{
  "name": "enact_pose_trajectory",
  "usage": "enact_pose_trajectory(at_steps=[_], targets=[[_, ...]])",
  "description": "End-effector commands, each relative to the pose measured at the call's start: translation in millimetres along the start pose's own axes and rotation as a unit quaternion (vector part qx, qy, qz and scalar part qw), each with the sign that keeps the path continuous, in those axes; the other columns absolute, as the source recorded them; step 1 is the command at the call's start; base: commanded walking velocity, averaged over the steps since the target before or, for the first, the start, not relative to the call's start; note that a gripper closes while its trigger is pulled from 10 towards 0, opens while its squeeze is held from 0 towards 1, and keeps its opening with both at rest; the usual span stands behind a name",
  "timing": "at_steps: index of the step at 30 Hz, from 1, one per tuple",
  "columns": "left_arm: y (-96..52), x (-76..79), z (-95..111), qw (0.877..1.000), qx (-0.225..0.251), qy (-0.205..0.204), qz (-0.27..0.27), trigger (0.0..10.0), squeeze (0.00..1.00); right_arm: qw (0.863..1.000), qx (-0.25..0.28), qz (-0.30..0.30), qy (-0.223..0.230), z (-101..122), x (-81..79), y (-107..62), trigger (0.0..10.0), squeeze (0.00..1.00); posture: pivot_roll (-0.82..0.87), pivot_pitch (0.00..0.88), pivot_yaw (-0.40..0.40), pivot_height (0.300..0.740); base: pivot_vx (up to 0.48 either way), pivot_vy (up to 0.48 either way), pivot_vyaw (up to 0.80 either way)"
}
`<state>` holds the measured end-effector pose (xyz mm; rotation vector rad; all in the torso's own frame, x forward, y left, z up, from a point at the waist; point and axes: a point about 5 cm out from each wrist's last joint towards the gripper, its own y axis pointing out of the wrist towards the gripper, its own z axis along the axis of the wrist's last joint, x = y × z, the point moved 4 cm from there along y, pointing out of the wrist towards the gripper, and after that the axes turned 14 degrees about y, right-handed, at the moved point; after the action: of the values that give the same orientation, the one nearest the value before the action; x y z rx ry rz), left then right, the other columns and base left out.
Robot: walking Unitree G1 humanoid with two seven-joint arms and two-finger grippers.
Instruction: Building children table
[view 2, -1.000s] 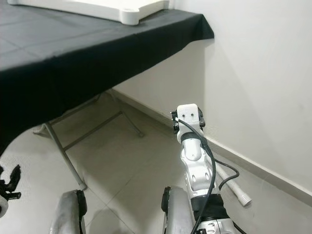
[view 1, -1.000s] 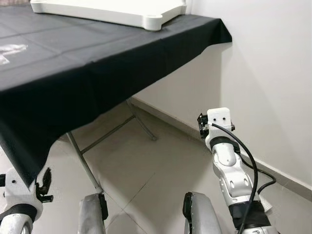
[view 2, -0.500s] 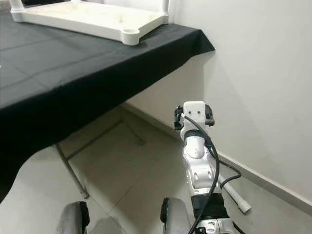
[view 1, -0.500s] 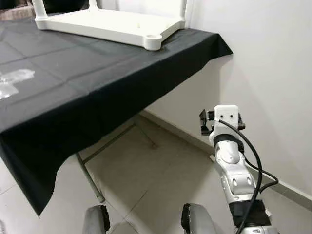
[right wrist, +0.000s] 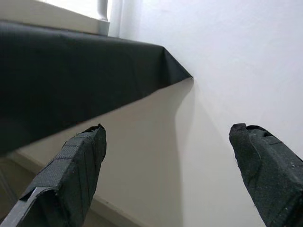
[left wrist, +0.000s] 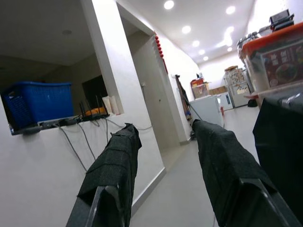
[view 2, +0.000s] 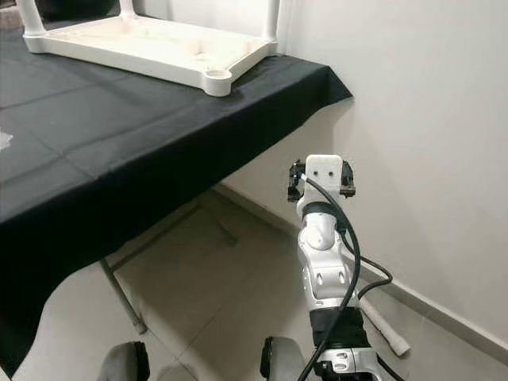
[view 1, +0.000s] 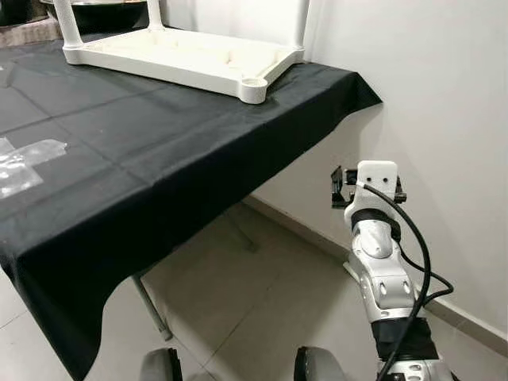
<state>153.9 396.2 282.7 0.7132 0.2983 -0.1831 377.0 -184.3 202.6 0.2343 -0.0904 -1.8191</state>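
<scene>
Tabletop: the white plastic children's tabletop (view 1: 182, 59) lies upside down at the upper left of the head views, on the far part of the work table, with an open leg socket (view 1: 254, 82) at its near corner.
Fitted legs: white legs (view 2: 272, 17) already stand up from the panel's other corners, cut off by the top of the frame.
Loose leg: a white tube (view 2: 382, 319) lies on the floor by the wall at the lower right; it looks like a remaining leg, though that is a judgement.
Work table: a folding table under a black cloth (view 1: 159, 159), with a clear plastic bag (view 1: 24, 165) at the left edge.
Right gripper: the right gripper (right wrist: 170, 175) is raised at centre right, below the table's corner, near the wall; its fingers are spread wide and grasp nothing.
Left gripper: the left gripper (left wrist: 165, 175) points down a corridor, fingers apart and empty.
Step in hand: probably fetching the last leg for the empty socket.
Doing it well: lower the right arm clear of the cloth's hanging edge, grip the tube near its middle, then seat it straight into the socket.
</scene>
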Motion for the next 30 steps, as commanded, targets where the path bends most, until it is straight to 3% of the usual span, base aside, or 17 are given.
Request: enact_pose_trajectory(at_steps=[1,7,10,18,25,27,30], targets=[[3.0,1.5,8.0,1.0,0.02,-0.003,-0.002,10.0,0.0,1.0,0.008,-0.003,0.01,3.4,-0.2,0.4,10.0,1.0,-0.03,0.0,-0.076,0.589,0.0,0.0,0.0],[4.3,15.8,22.9,0.997,0.049,-0.034,-0.042,10.0,0.0,1.0,0.012,-0.004,0.014,5.0,-0.7,0.3,10.0,1.0,-0.03,0.0,-0.071,0.604,0.0,0.0,0.0],[-0.6,40.4,45.5,0.986,0.095,-0.067,-0.122,10.0,0.0,1.0,0.013,0.003,0.017,5.5,-4.4,-0.7,10.0,1.0,-0.03,0.0,-0.074,0.619,0.0,0.0,0.0],[-11.2,57.4,51.8,0.975,0.111,-0.072,-0.177,10.0,0.0,1.0,0.018,0.005,0.015,6.4,-6.8,-3.3,10.0,1.0,-0.03,0.0,-0.074,0.644,0.0,0.0,0.0],[-13.5,62.3,61.3,0.968,0.128,-0.086,-0.197,10.0,0.0,0.998,0.051,-0.014,0.015,18.1,-1.9,-3.3,10.0,1.0,-0.03,0.0,-0.071,0.664,0.0,0.0,0.0],[-20.6,72.0,67.0,0.957,0.135,-0.1,-0.236,10.0,0.0,0.997,0.069,-0.018,0.013,25.2,-2.2,-3.1,10.0,1.0,-0.02,0.0,-0.07,0.679,0.0,0.0,0.0],[-24.6,75.7,68.6,0.953,0.135,-0.105,-0.25,10.0,0.0,0.998,0.066,-0.017,0.014,24.1,-2.7,-3.3,10.0,1.0,-0.02,0.0,-0.071,0.684,0.0,0.0,0.0]])
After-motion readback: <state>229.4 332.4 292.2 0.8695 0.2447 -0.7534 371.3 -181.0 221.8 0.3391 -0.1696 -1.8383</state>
